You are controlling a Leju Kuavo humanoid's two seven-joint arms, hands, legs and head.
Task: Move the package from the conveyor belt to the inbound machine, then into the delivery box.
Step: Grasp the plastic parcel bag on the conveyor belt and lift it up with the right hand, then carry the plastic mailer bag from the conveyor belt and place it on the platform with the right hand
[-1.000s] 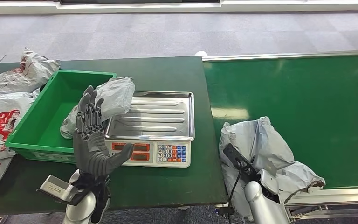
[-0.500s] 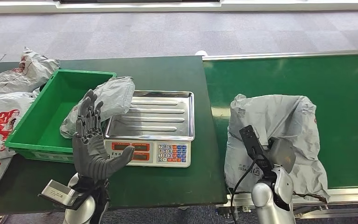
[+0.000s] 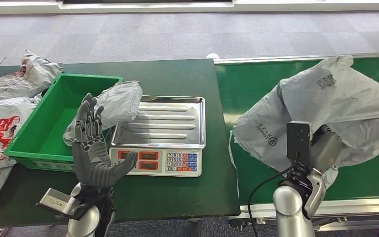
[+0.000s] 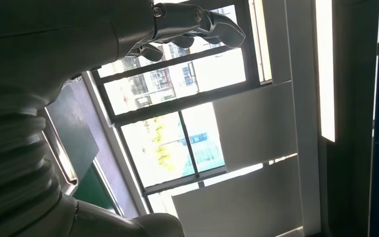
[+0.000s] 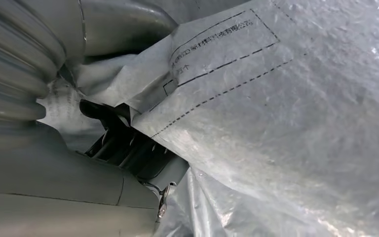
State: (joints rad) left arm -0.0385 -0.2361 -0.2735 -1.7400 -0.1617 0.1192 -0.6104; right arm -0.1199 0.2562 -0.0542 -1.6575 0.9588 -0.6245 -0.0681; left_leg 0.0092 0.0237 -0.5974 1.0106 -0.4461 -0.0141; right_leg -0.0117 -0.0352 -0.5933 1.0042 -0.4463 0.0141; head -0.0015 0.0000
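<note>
At the far left of the head view, crumpled white mailer bags (image 3: 5, 106) with red print lie on the dark green table (image 3: 177, 192), partly cut off by the frame edge. Beside them sits a bright green plastic bin (image 3: 47, 121), and a wrinkled grey poly bag (image 3: 113, 106) drapes over its right rim onto the scale (image 3: 160, 131), whose ribbed steel tray shines above red displays and a coloured keypad. In front, lower left, the left hand (image 3: 93, 148) stands upright, palm flat, fingers spread, holding nothing. Right of centre runs the smooth green conveyor belt (image 3: 256, 81) with a metal edge; grey carpet fills the top of the frame. At right, the package (image 3: 335, 106), a large creased grey film bag with a printed code, is lifted over the belt. The right hand (image 3: 323, 148) grips it from below; the wrist view shows dark fingers (image 5: 123, 145) buried in its folds, mostly hidden.
</note>
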